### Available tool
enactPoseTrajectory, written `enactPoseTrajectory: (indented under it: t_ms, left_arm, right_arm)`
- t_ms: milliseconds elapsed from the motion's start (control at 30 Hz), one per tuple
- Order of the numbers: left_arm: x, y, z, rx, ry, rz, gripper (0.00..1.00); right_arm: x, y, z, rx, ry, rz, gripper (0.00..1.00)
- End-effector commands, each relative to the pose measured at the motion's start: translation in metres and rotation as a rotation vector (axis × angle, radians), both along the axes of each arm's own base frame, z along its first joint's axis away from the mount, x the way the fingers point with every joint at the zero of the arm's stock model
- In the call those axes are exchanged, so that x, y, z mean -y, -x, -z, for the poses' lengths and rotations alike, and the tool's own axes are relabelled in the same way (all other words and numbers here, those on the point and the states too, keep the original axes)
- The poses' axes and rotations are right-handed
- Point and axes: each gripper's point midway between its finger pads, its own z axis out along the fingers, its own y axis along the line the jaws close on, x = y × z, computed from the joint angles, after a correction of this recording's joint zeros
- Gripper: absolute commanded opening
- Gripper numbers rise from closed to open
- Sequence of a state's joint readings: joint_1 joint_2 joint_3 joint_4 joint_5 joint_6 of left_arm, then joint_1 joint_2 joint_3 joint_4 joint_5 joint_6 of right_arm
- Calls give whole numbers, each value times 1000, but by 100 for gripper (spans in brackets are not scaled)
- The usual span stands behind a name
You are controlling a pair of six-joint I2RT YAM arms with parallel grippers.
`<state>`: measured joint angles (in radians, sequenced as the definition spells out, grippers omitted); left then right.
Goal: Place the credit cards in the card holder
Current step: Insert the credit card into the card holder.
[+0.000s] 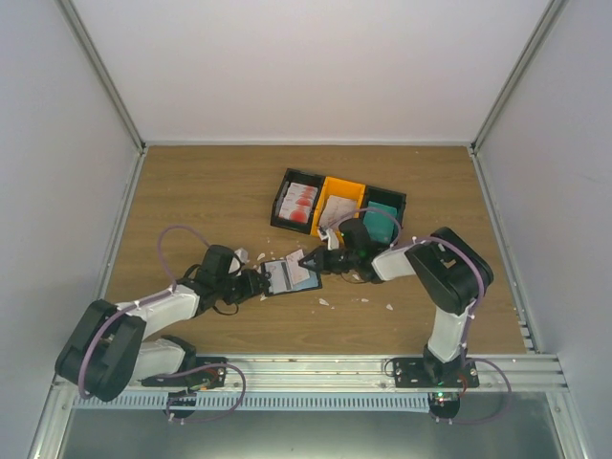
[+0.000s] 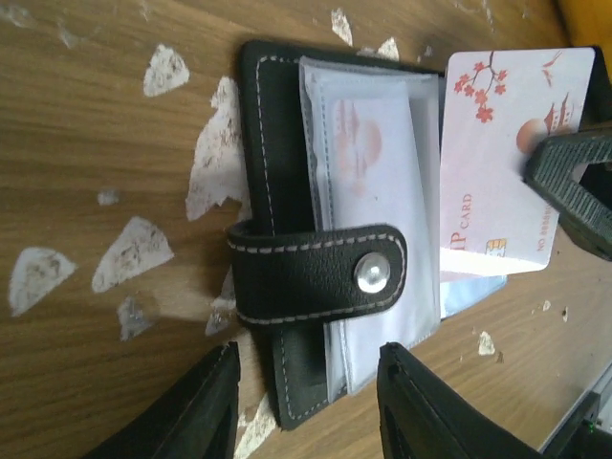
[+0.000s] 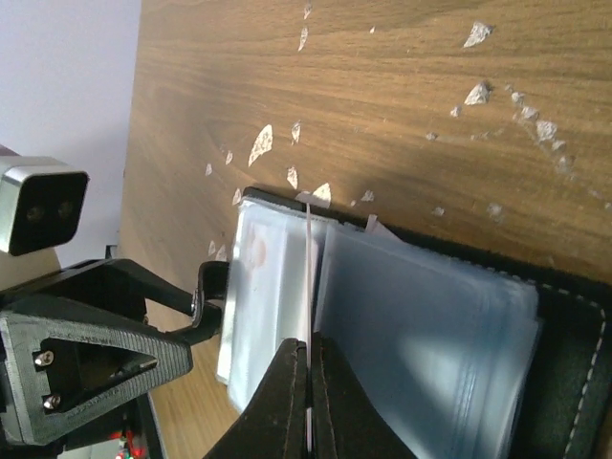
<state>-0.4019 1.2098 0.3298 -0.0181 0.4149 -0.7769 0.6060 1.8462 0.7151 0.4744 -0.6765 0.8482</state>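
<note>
Right gripper (image 3: 308,361) is clamped tight on a red-and-white credit card (image 2: 497,163), thin rigid plastic. Its leading edge meets the floppy clear sleeves (image 2: 373,143) of the open card holder (image 2: 273,172), which is black stitched leather with a snap strap (image 2: 325,273), lying about mid-table (image 1: 210,191) between the arms. The sleeve mouths face the right arm with the card's long side parallel to them, so I'd push straight toward the left arm. Left gripper (image 2: 306,378) is half parted astride the holder's end, pinching nothing visible.
</note>
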Motion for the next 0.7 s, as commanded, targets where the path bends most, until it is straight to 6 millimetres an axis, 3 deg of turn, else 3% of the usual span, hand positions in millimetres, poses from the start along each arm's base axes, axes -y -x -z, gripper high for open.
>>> enactPoseTrajectory:
  t_ms: [0,267,533,667]
  left_arm:
    - [-1,-9,6,31,-15,-4,39]
    - [-1,-9,13,10,-24,1,20]
    - [-5,-5,19,0,-44,-7,18]
    - [-6,-5,18,7,-46,-11,18]
  right_arm:
    - [-5,-8,9,46,26,-8,0]
    - [-15,8,19,-86,-37,-65,0]
    - [-12,8,7,-107,-69,-28,0]
    - [-7,5,19,-131,-10,8,0]
